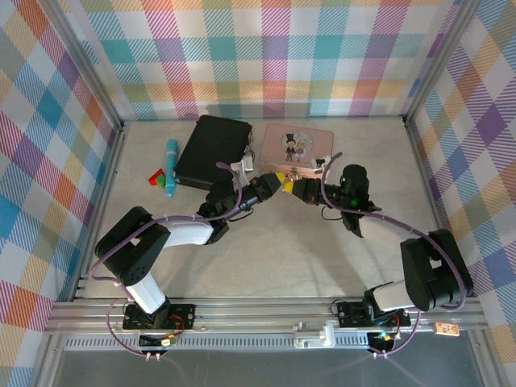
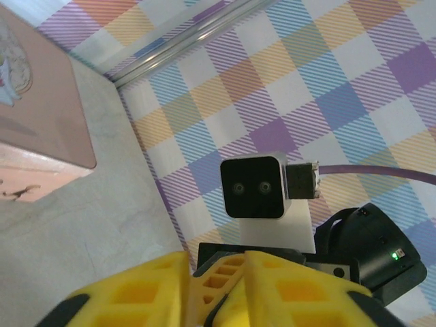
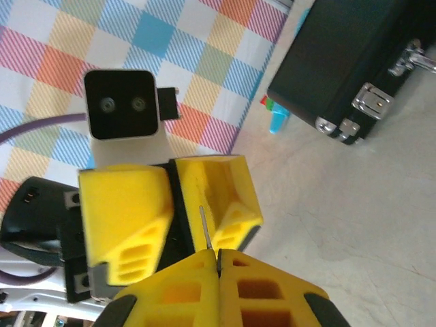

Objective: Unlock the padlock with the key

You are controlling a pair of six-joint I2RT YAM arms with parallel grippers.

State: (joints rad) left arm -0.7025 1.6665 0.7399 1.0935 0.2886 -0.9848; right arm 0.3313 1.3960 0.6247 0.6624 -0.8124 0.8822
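Meeting nose to nose just in front of the pink tin [image 1: 295, 147], the left gripper [image 1: 272, 182] and the right gripper [image 1: 298, 189] are aiming their yellow fingertips at each other above the table [image 1: 266, 258]. They are probably facing this way so that one arm is presenting the lock while the other is working the key into it.

In its own wrist view, the right gripper's fingers [image 3: 272, 289] are pressing flat together and pinching a thin silvery sliver [image 3: 204, 228] that is pointing toward the opposite gripper. Whether this is the key's blade or the shackle, I cannot tell.

The left gripper's fingers [image 2: 136, 296] are standing narrow, and whether they are clamping anything I cannot tell.

The padlock is hiding among the crowded fingertips, too small to pick out. By my judgement it is sitting at their meeting point, just before the tin's near edge. The black case [image 1: 211, 151] is lying just left of the tin, out of the work.
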